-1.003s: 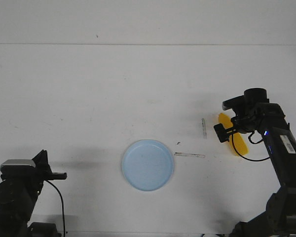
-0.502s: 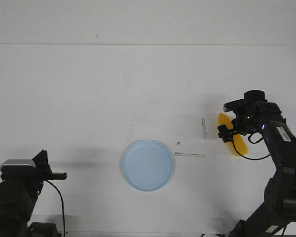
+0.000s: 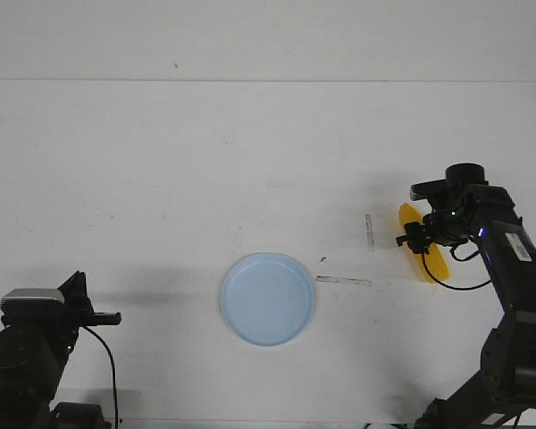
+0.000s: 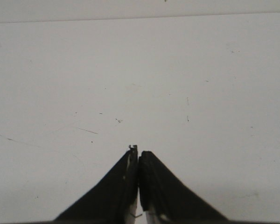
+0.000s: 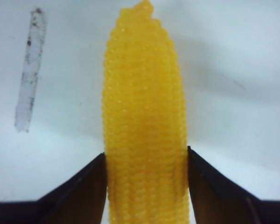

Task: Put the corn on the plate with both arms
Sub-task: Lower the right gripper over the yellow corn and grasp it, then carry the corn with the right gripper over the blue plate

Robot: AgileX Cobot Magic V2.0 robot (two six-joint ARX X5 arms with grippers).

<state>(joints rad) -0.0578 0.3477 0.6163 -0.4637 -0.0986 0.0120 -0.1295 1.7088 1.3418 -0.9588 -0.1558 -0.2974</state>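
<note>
The yellow corn [image 3: 434,264] lies on the white table at the right, its length running away from me. My right gripper [image 3: 417,239] reaches down over its middle. In the right wrist view the corn [image 5: 144,93] fills the gap between the two black fingers [image 5: 84,186], which touch it on both sides; the gripper [image 5: 146,156] is shut on the corn. The pale blue plate [image 3: 268,298] is empty, in the middle near the front. My left gripper [image 3: 112,317] is at the front left, low and far from both. Its jaws [image 4: 138,151] are shut and empty.
Two short strips of clear tape are stuck to the table between the plate and the corn, one [image 3: 369,232] beside the corn and one [image 3: 343,281] right of the plate. The table's back edge runs across the top of the front view.
My right gripper has shifted slightly right over the corn and its fingers have closed in on the cob. The corn has shifted slightly right; the left arm and the plate have not moved.
</note>
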